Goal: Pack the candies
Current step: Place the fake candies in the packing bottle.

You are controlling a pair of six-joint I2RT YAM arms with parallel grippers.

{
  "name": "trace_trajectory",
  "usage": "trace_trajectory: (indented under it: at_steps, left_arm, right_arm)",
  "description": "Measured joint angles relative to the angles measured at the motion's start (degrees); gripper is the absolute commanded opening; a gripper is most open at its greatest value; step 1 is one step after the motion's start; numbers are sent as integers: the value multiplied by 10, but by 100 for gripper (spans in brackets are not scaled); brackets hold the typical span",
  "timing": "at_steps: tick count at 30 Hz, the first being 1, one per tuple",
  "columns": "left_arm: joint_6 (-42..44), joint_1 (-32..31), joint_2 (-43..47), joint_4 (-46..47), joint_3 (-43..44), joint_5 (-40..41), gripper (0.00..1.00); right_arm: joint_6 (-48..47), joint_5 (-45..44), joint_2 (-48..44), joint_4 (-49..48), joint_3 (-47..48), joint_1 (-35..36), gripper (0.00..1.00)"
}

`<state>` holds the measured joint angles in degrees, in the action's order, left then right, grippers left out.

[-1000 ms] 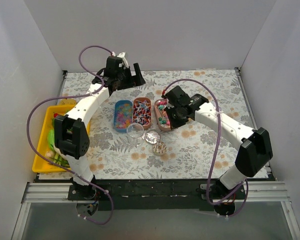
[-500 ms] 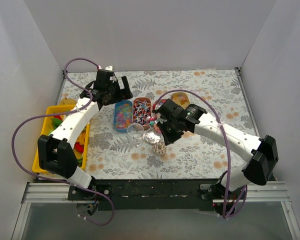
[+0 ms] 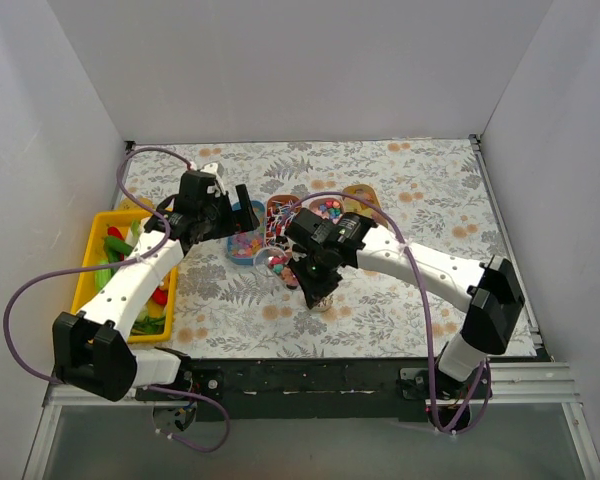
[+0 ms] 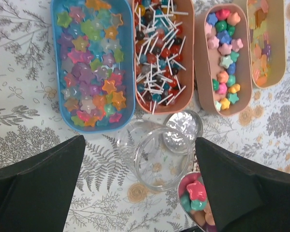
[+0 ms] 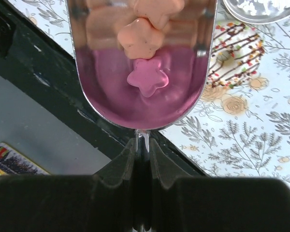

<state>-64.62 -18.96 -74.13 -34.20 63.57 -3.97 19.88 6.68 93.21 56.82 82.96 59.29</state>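
Closest to the arms, a sprinkle-patterned disc (image 5: pixel 232 53) lies on the table. The right gripper (image 5: pixel 142 145) is clamped on the handle of a metal scoop (image 5: pixel 142 104) with a few star candies (image 5: pixel 146 79) in it, just near-right of the clear jar (image 4: pixel 157 157). A shiny lid (image 4: pixel 182 130) sits at the jar's right side. The left gripper (image 4: pixel 140 145) hovers to the far left of the jar, fingers spread wide, holding nothing. Behind that, more candies fill a blue tray (image 4: pixel 59 96), an orange tray (image 4: pixel 190 82) of sticks and a pink tray (image 4: pixel 242 82). The yellow bin (image 3: pixel 84 285) is off to the left
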Motion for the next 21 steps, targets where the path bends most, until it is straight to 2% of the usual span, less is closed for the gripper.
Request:
trace_trajectory:
  at_steps: [6, 14, 21]
  left_arm:
    - [18, 0, 7, 3, -35, -35, 96]
    - [32, 0, 25, 2, -66, -34, 96]
    - [31, 0, 46, 10, -74, -30, 97]
  right_arm:
    - [15, 43, 38, 1, 25, 0, 1]
    - [36, 86, 107, 20, 98, -2, 1]
    - [52, 125, 124, 37, 113, -30, 1]
